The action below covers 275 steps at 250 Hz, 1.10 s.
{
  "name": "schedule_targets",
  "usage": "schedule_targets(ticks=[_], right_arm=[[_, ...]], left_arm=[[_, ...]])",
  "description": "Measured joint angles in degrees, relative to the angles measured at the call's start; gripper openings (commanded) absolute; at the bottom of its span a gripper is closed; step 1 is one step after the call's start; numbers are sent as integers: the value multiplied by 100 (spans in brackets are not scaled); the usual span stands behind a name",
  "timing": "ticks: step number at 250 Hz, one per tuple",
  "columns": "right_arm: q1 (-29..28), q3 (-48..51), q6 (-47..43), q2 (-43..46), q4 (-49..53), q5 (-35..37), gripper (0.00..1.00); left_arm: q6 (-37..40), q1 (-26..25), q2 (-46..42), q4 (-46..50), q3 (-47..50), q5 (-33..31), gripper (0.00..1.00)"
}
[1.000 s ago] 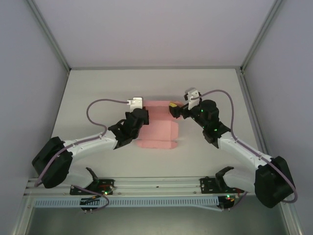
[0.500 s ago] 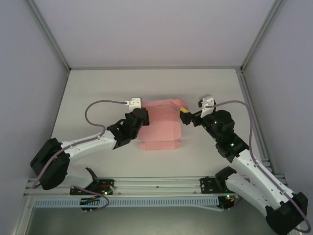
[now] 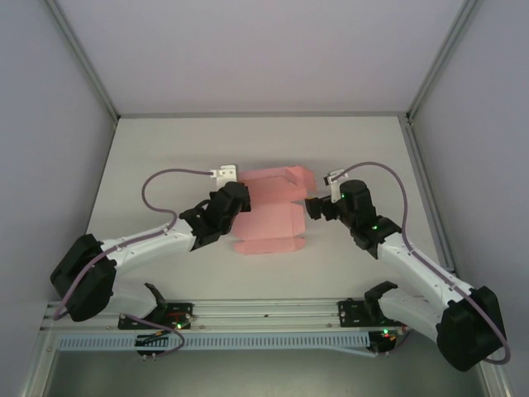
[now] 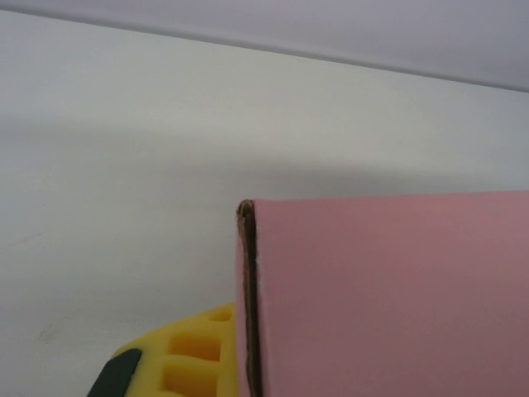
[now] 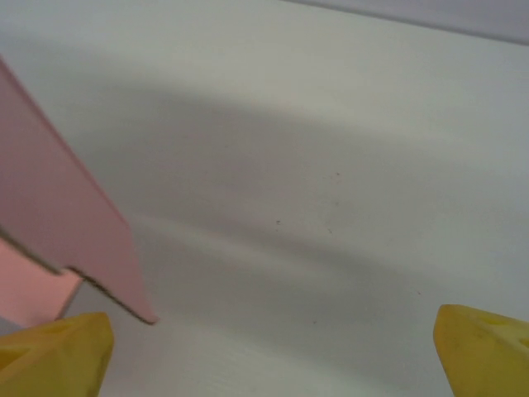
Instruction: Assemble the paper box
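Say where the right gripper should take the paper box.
Probably the raised flap on the paper box's right end, approached from the right: it stands off the table, free edge toward the right gripper. The left gripper pinches the left edge.

Left edge of paper box (image 3: pixel 269 215) covered from above by left gripper (image 3: pixel 240 199); its fingertips concealed under own wrist. In left wrist view, paper box (image 4: pixel 388 298) cropped at right and bottom edges, one yellow finger pad (image 4: pixel 186 364) cut off at bottom (other pad masked behind pink sheet). In right wrist view, paper box (image 5: pixel 62 215) cropped at left edge, softly blurred; fingers (image 5: pixel 54 356) of right gripper (image 5: pixel 269 351) clipped by bottom edge.
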<state>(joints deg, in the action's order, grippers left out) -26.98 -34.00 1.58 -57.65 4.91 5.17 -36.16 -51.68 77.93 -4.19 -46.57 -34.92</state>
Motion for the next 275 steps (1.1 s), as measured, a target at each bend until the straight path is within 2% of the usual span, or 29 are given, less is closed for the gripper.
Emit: schedule_targets(ticks=[57, 117, 170, 215, 242, 275], right_arm=[[129, 48, 20, -247, -175, -101, 100], [149, 122, -7, -247, -1005, -470, 100], [149, 9, -22, -715, -1499, -1486, 100], [133, 72, 302, -1165, -2065, -2155, 100], [120, 166, 417, -1134, -2334, -2227, 100], [111, 168, 319, -573, -1886, -2201, 100]], left_arm=[[-2, 0, -2, 24, 0, -24, 0], [-7, 22, -2, 44, 0, -39, 0], [-63, 22, -2, 39, 0, 22, 0], [-142, 24, -2, 39, 0, 70, 0], [-153, 37, -2, 39, 0, 105, 0], [-155, 146, -2, 55, -2, 254, 0]])
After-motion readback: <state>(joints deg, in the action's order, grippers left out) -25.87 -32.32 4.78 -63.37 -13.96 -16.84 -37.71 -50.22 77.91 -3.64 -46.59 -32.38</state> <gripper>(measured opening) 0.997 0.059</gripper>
